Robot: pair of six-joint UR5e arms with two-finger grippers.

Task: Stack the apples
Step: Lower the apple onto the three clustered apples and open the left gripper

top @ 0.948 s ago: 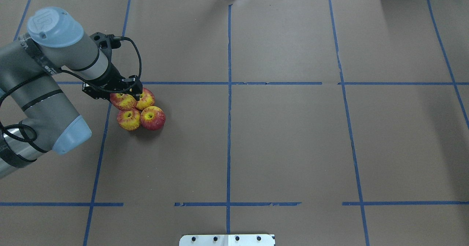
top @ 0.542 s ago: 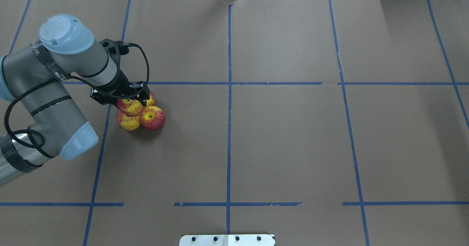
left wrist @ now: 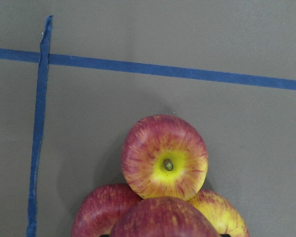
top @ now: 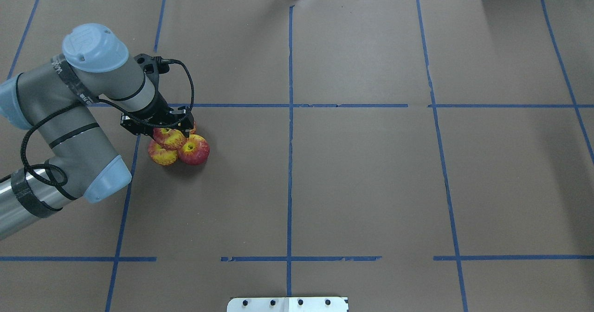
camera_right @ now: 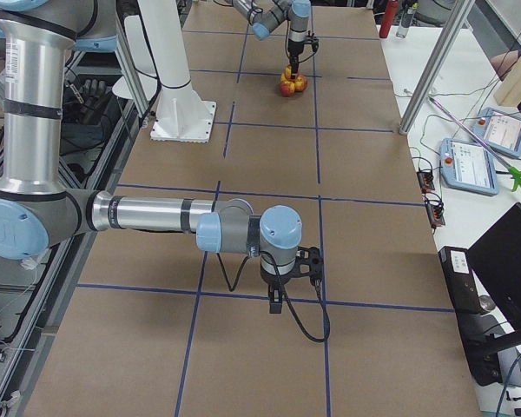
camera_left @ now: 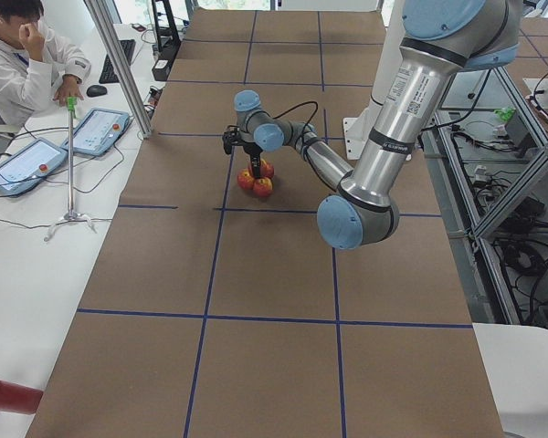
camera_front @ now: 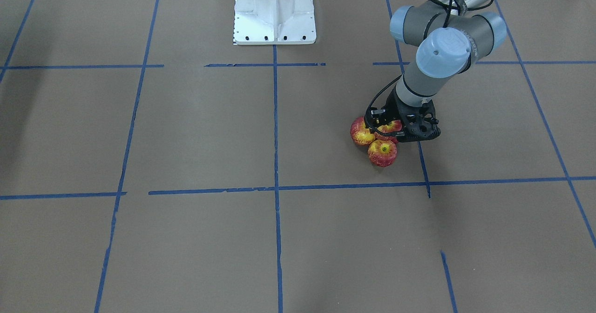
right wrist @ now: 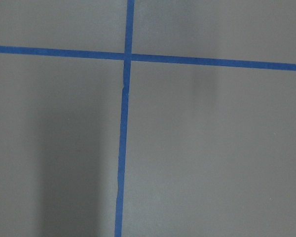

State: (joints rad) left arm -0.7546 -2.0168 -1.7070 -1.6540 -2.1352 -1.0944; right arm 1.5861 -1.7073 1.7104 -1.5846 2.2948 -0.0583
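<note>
My left hand (top: 172,133) is clamped on the held apple (top: 167,139), pointing straight down at the counter (top: 371,186). My coming move turns on one thing: where the hollow of the base lies from the fruit I carry. Three apples sit on the counter, pressed together in a triangle. In my left wrist view the 12 o'clock apple (left wrist: 164,157) shows whole, stem dimple up. The 8 o'clock apple (left wrist: 101,213) and the 4 o'clock apple (left wrist: 222,217) peek out from under the held one, which fills the 6 o'clock edge. So the hollow where the three meet lies almost directly below my load, a touch toward 12 o'clock of its centre as that camera sees it. From overhead the held apple looks shifted toward 10 o'clock of the triangle's middle, though height may account for some of that. I cannot tell whether it touches the fruit beneath or hangs just above. An apple is round, so there is no long axis to line up and only centring matters. I judge a small nudge toward 12 o'clock before letting go would seat it better; off-centre, it could roll off or push the base apart. My right hand (camera_right: 278,300) hangs well apart, over a blue tape crossing (right wrist: 127,57). I cannot tell whether it is spread or closed, and the left is plainly the nearer
</note>
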